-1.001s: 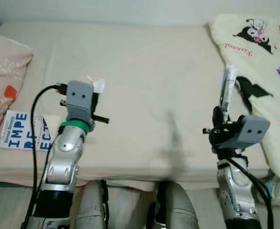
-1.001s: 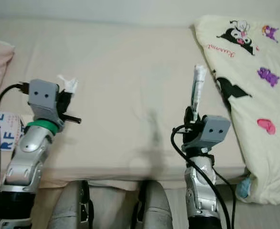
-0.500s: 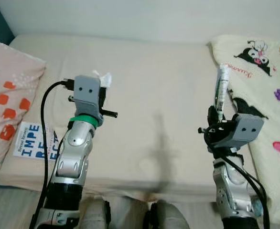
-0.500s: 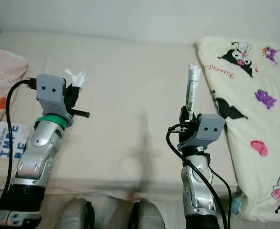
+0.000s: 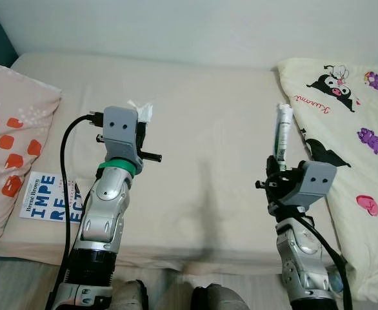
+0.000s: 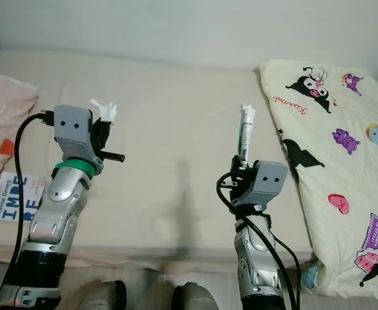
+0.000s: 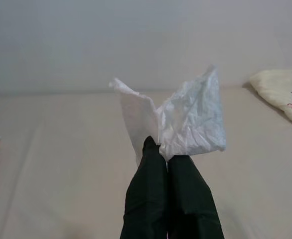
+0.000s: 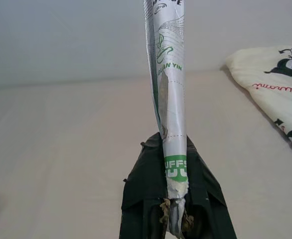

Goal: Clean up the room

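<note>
- Left wrist view: the left gripper (image 7: 167, 155) has its two black fingers (image 7: 148, 184) pressed together on the lower corner of a crumpled white tissue (image 7: 186, 119), which fans out beyond the tips.
- Right wrist view: the right gripper (image 8: 176, 231) is clamped on the bottom end of a flattened white-and-green wrapper (image 8: 167, 74) that stands up from the fingers.
- Left eye view: the tissue sits at upper left of centre, above the left wrist; the wrapper rises at right of centre. Both are held clear above the beige bed (image 5: 208, 129).
- A pillow (image 5: 11, 129) with orange spots and a book (image 5: 47, 200) lie at the left edge; a cartoon-print blanket (image 5: 350, 129) lies at the right.
- Step in hand, as judged: carrying both pieces of litter away for disposal.
- Recommended practice: maintain clamping force on both items, since each is pinched only at one end and could slip. Keep the arms raised so neither item drags on the bedding. Release only when directly over a bin.
</note>
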{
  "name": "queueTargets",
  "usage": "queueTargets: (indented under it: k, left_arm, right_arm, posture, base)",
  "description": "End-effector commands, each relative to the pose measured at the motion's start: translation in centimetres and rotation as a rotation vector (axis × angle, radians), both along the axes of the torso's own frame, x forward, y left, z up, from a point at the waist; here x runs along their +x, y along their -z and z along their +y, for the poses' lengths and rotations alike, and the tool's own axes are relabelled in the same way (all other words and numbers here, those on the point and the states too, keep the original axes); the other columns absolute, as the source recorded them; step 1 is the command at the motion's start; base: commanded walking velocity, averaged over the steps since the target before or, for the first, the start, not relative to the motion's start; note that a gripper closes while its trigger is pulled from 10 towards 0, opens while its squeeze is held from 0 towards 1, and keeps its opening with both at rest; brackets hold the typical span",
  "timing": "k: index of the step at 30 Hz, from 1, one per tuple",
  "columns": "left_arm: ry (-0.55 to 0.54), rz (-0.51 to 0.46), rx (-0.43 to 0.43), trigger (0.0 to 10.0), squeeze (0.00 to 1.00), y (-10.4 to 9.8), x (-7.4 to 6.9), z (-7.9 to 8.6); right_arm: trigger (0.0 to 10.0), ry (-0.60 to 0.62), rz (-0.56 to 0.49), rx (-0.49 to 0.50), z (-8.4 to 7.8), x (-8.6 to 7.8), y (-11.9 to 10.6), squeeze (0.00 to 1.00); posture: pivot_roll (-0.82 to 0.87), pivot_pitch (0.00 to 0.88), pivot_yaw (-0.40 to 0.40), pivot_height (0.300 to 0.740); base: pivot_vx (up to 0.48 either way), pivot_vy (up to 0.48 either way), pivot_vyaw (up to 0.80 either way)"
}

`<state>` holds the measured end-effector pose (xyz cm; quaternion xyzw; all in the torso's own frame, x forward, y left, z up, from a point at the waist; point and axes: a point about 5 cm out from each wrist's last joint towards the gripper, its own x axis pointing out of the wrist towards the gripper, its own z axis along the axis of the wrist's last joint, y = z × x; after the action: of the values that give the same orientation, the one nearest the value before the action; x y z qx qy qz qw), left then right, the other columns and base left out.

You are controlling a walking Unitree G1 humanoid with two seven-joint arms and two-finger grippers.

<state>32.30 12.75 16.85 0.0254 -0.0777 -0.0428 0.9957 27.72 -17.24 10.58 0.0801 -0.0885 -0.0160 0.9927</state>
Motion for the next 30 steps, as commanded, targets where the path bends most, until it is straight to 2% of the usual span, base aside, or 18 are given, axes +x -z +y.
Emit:
queueTargets:
  k: [1, 7, 30]
  left_arm:
    - [0.009, 0.031, -0.007, 10.0, 0.00, 0.77, -0.24, -0.15]
    - [0.007, 0.029, -0.006, 10.0, 0.00, 0.78, -0.32, -0.05]
    - [0.004, 0.033, -0.007, 10.0, 0.00, 0.90, -0.57, -0.03]
  right_arm:
    - [10.0, 0.005, 0.034, 0.014, -0.07, -0.26, 0.81, 0.00]
    - [10.0, 0.005, 0.040, 0.017, -0.22, 0.00, 0.66, 0.00]
    - [10.0, 0.014, 0.056, 0.020, -0.47, -0.24, 0.92, 0.00]
  posture:
    - [0.04, 0.016, -0.030, 0.727]
    - [0.04, 0.020, -0.028, 0.727]
    - [0.04, 0.033, -0.029, 0.727]
  base:
    - [0.000, 0.000, 0.00]
    - [0.000, 0.000, 0.00]
    - [-0.307, 0.000, 0.00]
